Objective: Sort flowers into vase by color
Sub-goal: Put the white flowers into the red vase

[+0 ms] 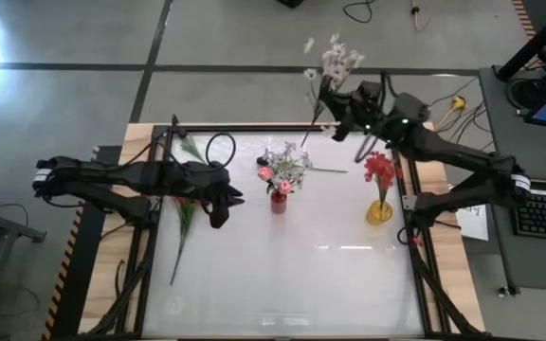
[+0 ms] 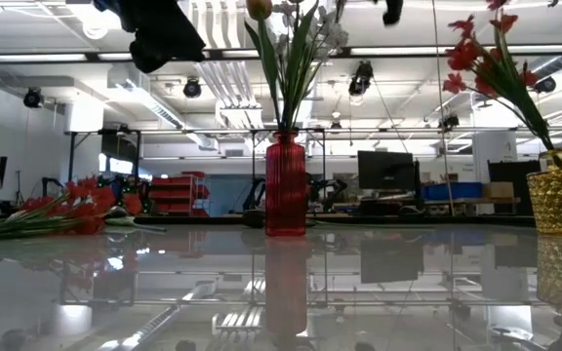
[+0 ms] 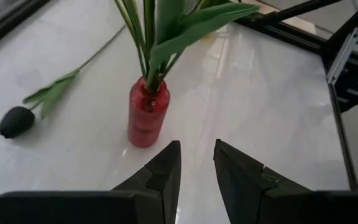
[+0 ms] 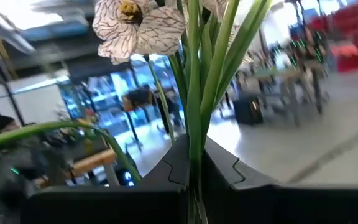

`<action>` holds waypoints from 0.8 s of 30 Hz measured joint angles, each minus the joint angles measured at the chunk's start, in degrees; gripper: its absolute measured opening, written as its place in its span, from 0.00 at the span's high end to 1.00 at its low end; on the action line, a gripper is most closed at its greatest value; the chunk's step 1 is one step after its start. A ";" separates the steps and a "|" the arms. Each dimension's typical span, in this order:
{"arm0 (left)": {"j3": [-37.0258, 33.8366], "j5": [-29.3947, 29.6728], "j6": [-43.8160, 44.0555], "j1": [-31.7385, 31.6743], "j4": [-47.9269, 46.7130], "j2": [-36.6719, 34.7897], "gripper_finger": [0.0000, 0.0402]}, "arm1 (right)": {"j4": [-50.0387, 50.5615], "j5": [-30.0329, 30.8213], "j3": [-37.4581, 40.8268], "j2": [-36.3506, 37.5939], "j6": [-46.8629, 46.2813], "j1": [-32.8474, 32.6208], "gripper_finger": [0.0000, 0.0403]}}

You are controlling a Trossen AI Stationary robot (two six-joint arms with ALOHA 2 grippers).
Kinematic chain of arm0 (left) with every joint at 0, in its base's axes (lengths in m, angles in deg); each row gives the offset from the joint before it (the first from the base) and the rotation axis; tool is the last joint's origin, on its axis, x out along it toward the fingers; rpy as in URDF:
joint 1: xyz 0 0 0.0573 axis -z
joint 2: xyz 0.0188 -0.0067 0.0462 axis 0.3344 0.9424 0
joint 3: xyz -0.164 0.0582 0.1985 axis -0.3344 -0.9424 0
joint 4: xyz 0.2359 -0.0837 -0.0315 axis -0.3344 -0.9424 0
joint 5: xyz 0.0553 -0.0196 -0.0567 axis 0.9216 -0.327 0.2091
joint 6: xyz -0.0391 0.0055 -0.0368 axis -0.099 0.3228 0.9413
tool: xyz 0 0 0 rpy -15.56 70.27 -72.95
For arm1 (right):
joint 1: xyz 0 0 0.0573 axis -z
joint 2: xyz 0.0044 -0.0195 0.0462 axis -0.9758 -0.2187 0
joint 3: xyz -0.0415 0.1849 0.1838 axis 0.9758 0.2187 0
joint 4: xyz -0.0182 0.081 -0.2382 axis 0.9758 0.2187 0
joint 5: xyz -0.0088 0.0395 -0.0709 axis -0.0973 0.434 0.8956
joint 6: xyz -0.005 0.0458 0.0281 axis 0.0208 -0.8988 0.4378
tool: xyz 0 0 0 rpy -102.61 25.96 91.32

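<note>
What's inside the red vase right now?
The red vase holds a bunch of green stems and leaves, with a pink bud and pale blooms on top. The ribbed glass hides the stem ends and any water inside.

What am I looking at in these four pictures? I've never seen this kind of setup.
It is a robot with two dark arms at a white table, each ending in a two-finger gripper. One picture looks straight down, one looks level across the tabletop, and two come from cameras on the wrists.

On the table stand a red vase holding green-stemmed flowers and a yellow vase holding red flowers. More flowers lie on the table's left side.

The right gripper, raised at the far edge, is shut on the stem of a white flower. The left gripper hovers left of the red vase, fingers apart, holding nothing.
</note>
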 joint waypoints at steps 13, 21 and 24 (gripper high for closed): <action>-0.31 0.19 -2.44 0.80 0.21 7.76 0.79 | 6.27 -8.32 -12.43 1.87 13.78 -16.08 0.97; -0.20 0.38 -8.72 -1.93 0.26 7.83 0.79 | 14.98 -5.68 -13.62 3.56 15.35 -30.17 0.97; -0.20 0.20 -12.85 -4.97 0.43 7.81 0.79 | 16.13 -0.21 -12.74 2.65 15.61 -34.89 0.97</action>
